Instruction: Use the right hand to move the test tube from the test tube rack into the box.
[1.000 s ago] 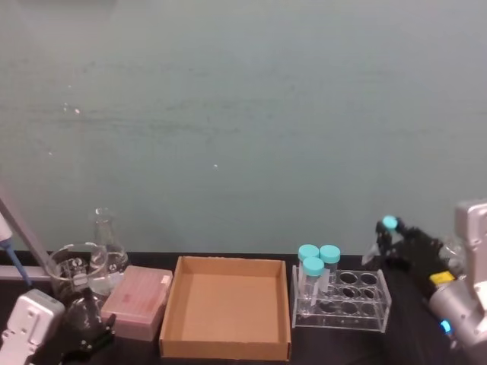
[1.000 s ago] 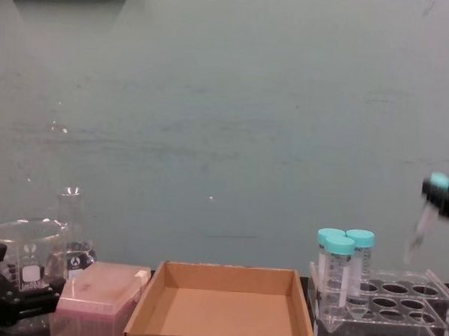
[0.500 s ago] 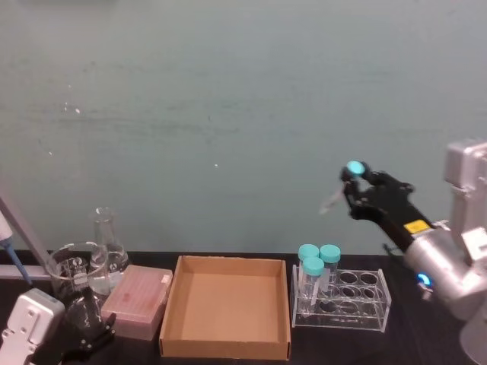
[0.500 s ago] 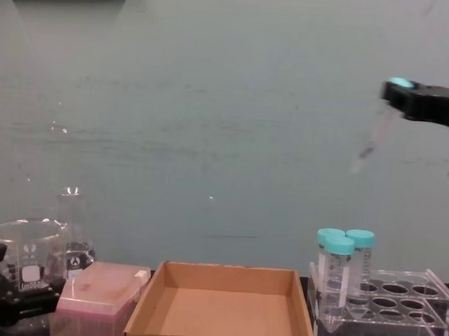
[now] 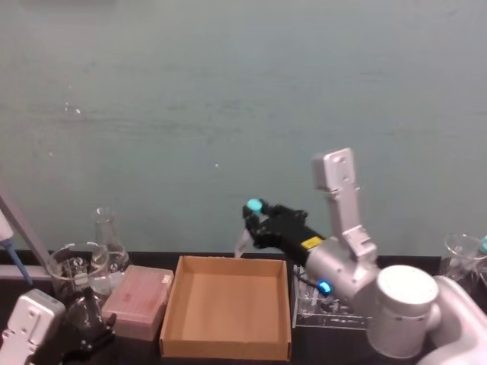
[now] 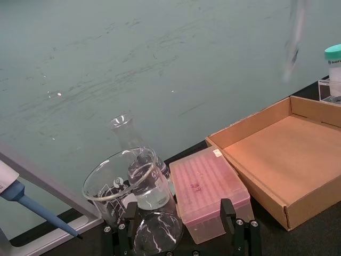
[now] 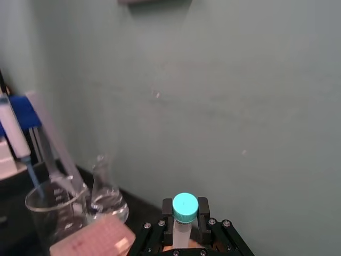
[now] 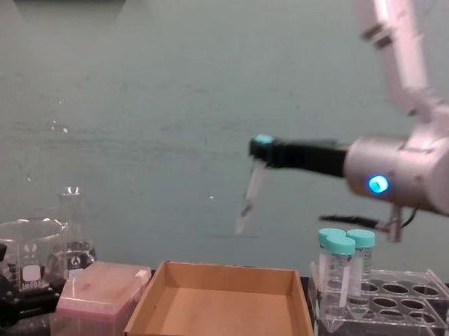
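My right gripper [image 5: 262, 223] is shut on the test tube [image 5: 243, 237], a slim clear tube with a teal cap, held just below the cap. The tube [image 8: 249, 193] hangs tilted in the air above the far edge of the brown cardboard box [image 8: 223, 271], well clear of its floor. From the right wrist, the cap [image 7: 185, 207] sits between the black fingers [image 7: 203, 213]. The clear test tube rack [image 8: 398, 309] stands right of the box [image 5: 175, 304], holding three wider teal-capped tubes [image 8: 344, 257]. My left gripper [image 6: 178, 226] rests open at the near left.
A pink translucent box [image 5: 138, 300] lies left of the cardboard box. Behind it stand a glass beaker [image 5: 72, 266] and a conical flask [image 5: 106, 232]. A blue-tipped pipette [image 6: 32, 205] is at the far left. Another glass vessel [image 5: 460, 255] is at the right edge.
My right arm has swung left with the test tube, from above the rack to above the box's far edge. The left arm has not moved.
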### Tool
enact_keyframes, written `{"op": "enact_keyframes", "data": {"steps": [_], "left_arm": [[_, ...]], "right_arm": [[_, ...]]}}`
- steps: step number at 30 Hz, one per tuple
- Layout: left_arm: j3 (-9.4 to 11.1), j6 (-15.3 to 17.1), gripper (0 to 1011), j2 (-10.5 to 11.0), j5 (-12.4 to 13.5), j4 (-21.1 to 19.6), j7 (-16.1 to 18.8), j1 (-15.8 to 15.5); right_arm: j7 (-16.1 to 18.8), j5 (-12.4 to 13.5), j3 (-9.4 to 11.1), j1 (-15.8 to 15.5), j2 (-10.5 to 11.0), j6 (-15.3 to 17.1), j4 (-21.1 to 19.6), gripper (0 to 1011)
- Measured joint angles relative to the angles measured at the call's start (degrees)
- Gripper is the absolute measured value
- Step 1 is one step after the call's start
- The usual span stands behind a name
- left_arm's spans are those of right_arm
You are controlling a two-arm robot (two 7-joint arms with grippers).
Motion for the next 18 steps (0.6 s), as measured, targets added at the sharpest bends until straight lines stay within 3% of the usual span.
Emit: {"op": "enact_keyframes", "data": {"steps": [7, 18], "left_arm": [[0.0, 0.0, 1000, 0.0, 0.0, 0.0, 0.0, 0.0], [0.0, 0.0, 1000, 0.0, 0.0, 0.0, 0.0, 0.0]], "right_arm": [[-0.7, -2.3, -1.5, 2.2, -3.0, 0.4, 6.8, 272], [-0.8, -2.2, -1.4, 2.0, -2.7, 0.2, 6.2, 295]]}}
